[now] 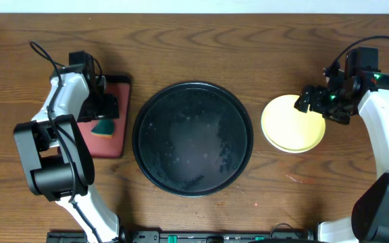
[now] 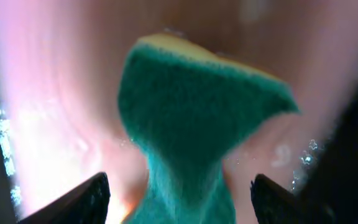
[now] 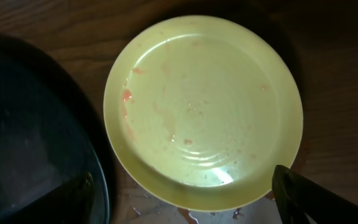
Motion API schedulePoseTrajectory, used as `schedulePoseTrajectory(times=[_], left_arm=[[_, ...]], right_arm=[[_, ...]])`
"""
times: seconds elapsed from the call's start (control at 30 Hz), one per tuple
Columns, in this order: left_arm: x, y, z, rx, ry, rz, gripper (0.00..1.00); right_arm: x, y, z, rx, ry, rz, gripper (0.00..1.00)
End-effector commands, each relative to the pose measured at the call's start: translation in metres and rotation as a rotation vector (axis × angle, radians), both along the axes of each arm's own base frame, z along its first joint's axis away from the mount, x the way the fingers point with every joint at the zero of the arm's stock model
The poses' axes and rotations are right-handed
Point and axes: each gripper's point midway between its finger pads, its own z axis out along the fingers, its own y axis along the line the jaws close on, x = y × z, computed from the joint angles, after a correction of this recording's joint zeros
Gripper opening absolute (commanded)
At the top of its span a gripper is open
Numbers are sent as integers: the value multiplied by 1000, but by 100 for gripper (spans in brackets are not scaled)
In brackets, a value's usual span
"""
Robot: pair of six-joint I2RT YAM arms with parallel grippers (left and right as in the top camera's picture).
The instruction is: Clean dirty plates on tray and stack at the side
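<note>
A yellow plate [image 1: 293,123] [image 3: 204,106] lies on the wood to the right of the black tray [image 1: 193,138] [image 3: 30,124], faint reddish smears on its left side. My right gripper [image 1: 310,100] [image 3: 183,174] hovers open over the plate's right side, fingers well apart and touching nothing. No plates lie on the black tray, whose surface is wet. My left gripper [image 1: 105,106] [image 2: 179,186] stands open over the pink tray [image 1: 117,145], with a green and yellow sponge [image 1: 103,127] [image 2: 197,118] between its fingers [image 2: 73,202] and a gap on each side.
Reddish drops of water sit on the table [image 3: 191,216] just by the yellow plate's near rim. The pink tray lies left of the black tray, almost touching it. Both arm bases stand at the table's front edge.
</note>
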Motion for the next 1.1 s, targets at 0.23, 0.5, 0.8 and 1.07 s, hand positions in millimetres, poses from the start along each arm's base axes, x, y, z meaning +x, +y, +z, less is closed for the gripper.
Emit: schedulePoseTrajectory(times=[0.23, 0.5, 0.8, 1.07], left_arm=[[23, 4, 175, 27, -408, 183, 74], [8, 1, 224, 40, -539, 180, 74], [7, 1, 224, 40, -540, 180, 74], [7, 1, 224, 41, -540, 180, 74]], right_arm=[[18, 4, 76, -13, -132, 31, 89], [-6, 6, 190, -43, -339, 30, 99], [-66, 15, 283, -66, -638, 22, 99], [-113, 20, 319, -86, -792, 23, 99]])
